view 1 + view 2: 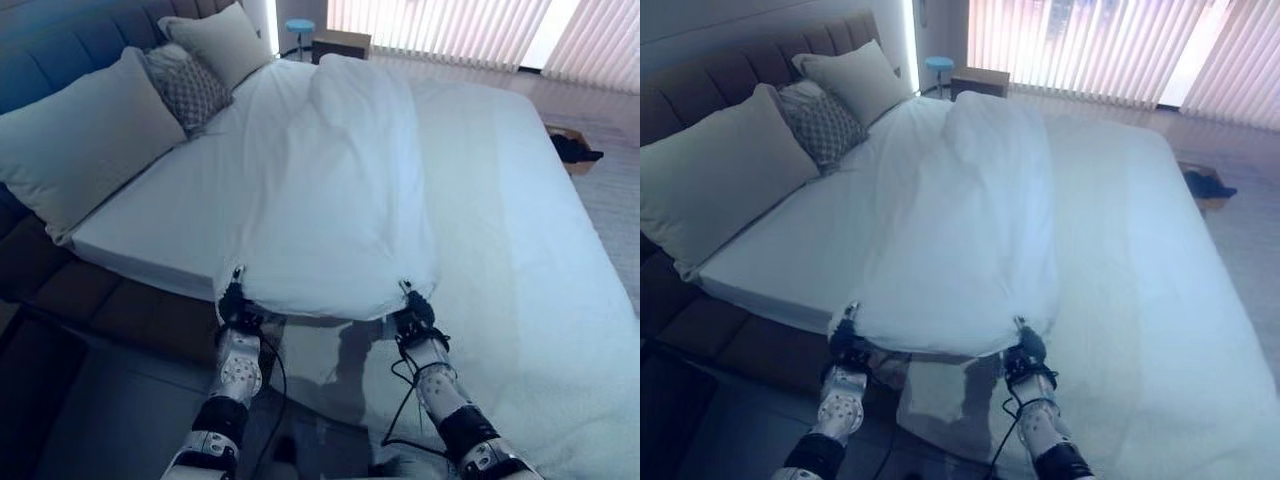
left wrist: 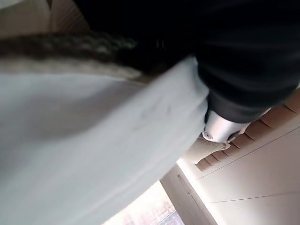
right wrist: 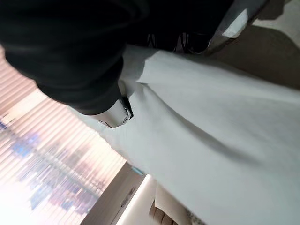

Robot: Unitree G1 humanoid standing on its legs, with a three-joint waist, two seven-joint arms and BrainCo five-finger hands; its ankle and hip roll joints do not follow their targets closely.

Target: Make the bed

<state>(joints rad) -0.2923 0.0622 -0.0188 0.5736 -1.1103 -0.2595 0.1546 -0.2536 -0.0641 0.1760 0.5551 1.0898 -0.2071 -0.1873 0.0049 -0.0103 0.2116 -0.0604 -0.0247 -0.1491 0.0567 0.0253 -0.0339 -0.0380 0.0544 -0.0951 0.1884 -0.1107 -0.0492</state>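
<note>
Duvet (image 1: pixel 330 200) edge seemingly within both hands' fingers (image 1: pixel 238 283)

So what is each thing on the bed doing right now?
Duvet: bunched in a strip down the bed, near edge lifted.
Left robot hand: shut on the duvet's near edge.
Right robot hand: shut on the duvet's near edge.
Pillows: propped against the headboard.
Mattress: mostly covered.

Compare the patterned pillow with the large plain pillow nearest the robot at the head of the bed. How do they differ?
The patterned pillow is darker and carries a fine pattern; the large plain pillow is pale and unpatterned. The patterned one looks smaller and sits wedged between the two plain pillows, partly hidden; the large one shows almost whole. Both lean against the headboard.
</note>
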